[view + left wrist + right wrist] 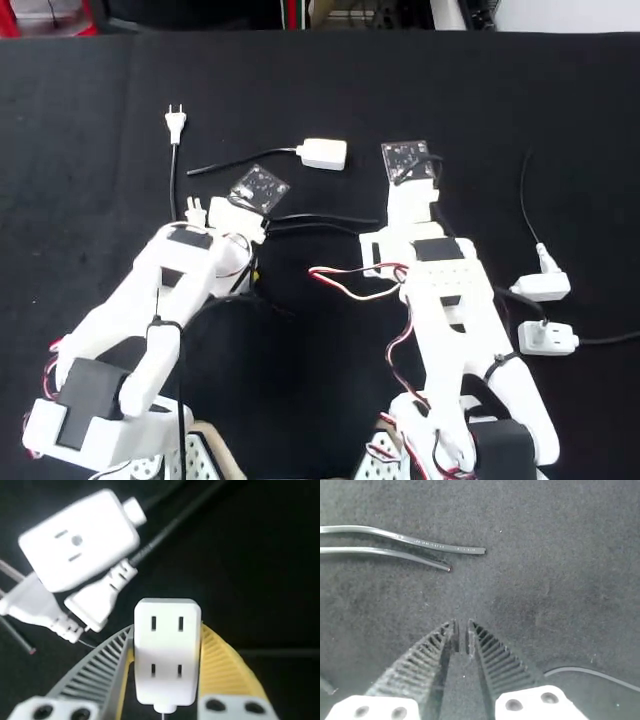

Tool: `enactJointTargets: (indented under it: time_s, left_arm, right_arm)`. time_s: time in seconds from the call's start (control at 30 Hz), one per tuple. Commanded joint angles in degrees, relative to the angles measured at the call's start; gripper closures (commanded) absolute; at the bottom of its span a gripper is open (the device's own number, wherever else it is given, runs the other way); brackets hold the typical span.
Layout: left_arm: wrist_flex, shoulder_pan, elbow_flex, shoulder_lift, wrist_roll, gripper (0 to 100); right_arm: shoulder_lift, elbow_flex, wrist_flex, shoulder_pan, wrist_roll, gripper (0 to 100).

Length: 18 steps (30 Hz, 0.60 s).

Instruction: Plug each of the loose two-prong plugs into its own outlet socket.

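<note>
My left gripper (167,628) is shut on a white outlet block (167,650) with two pairs of slots facing the camera. Just beyond it lie a larger white socket block (80,537), a white two-prong plug (97,602) on a black cord, and a second white plug (30,605). In the high view this left gripper (218,215) sits left of centre, a plug's prongs (195,210) poking out beside it. My right gripper (462,630) is shut and holds nothing, low over the black cloth. Another loose plug (176,122) lies at the far left.
Two black cable ends (470,550) lie on the cloth ahead of the right gripper. A white socket block (323,153) rests at centre back. At the right are a white adapter (541,286) with a plug in it and another corded block (547,338).
</note>
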Motion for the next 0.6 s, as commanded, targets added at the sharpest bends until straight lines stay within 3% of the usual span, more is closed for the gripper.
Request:
enactJointTargets:
  time_s: [0.0,0.13,0.3,0.57]
  left_arm:
    - [7.03,0.57,-5.49,-0.53,-2.81,96]
    - [13.01,0.04,-7.34,-0.62,-6.24,97]
    - [14.77,0.48,-5.76,-3.08,-6.51,97]
    - [14.86,3.47,10.42,-31.82,-8.79,97]
  right_arm:
    - [-0.22,-0.22,-1.05,1.23,0.53,96.2]
    - [-0.57,-0.48,-1.05,3.78,0.53,96.2]
    - [-0.31,-0.48,-1.05,3.69,0.53,96.2]
    - [-0.31,-0.57,-1.05,3.69,0.53,96.2]
